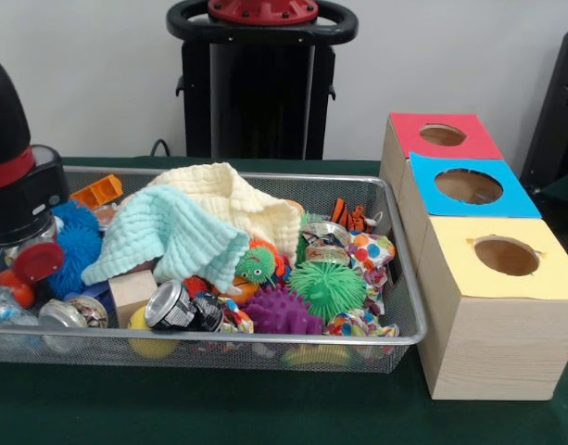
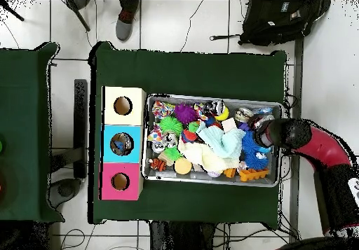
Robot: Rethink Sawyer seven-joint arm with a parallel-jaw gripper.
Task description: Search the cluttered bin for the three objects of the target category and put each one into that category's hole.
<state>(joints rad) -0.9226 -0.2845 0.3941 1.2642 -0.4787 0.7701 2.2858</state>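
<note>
The silver wire-mesh bin is full of clutter and also shows in the overhead view. My gripper hangs from the black wrist with a red band, low over the bin's left end. In the overhead view it is at the bin's right end. I cannot tell its state. A clear dented plastic thing, perhaps a bottle, lies just below it in the corner. The red-topped hole is the farthest of the three boxes and also shows in the overhead view.
Blue-topped hole and yellow-topped hole sit nearer the camera. In the bin lie a cream cloth, a mint cloth, green, purple and blue spiky balls, and a metal can. A person's shoe is beyond the table.
</note>
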